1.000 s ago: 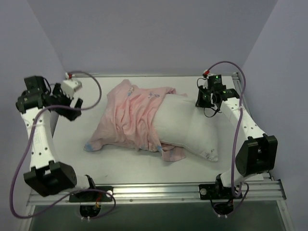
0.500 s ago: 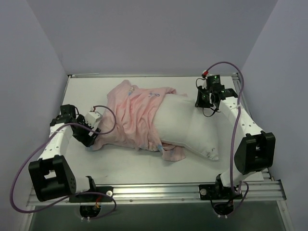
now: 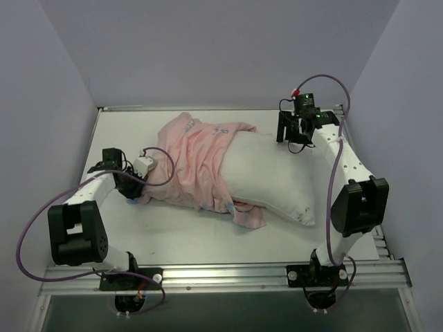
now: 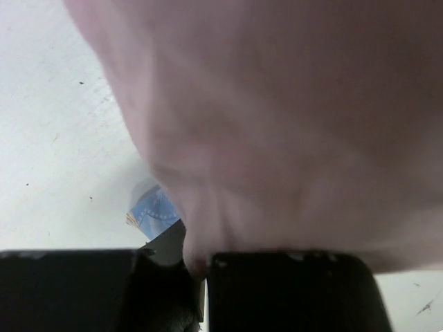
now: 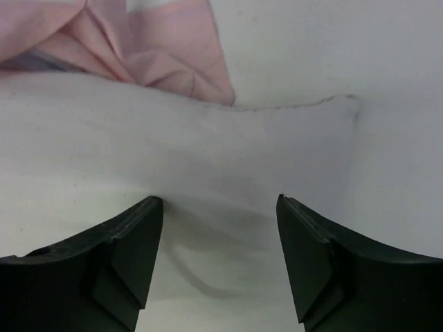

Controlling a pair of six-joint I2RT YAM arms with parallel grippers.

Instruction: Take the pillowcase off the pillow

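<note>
The pillowcase (image 3: 194, 162) lies pink side out, bunched over the left half of the white pillow (image 3: 273, 183), whose right half is bare. My left gripper (image 3: 136, 192) sits low at the cover's near-left corner. In the left wrist view it (image 4: 201, 261) is shut on a pinch of pink pillowcase (image 4: 277, 124), and a bit of blue print (image 4: 156, 211) shows beside it. My right gripper (image 3: 291, 140) hovers at the pillow's far right corner. In the right wrist view it (image 5: 218, 202) is open, with the pillow (image 5: 208, 152) just beyond the fingertips and pink pillowcase (image 5: 138, 48) farther off.
The white table (image 3: 173, 238) is boxed in by pale walls on the left, right and back. An aluminium rail (image 3: 228, 275) with the arm bases runs along the near edge. Purple cables loop beside both arms.
My left arm swung down from high on the left to the pillowcase's near-left corner and shut on the cloth. My right gripper opened and drew back from the pillow's far corner.
</note>
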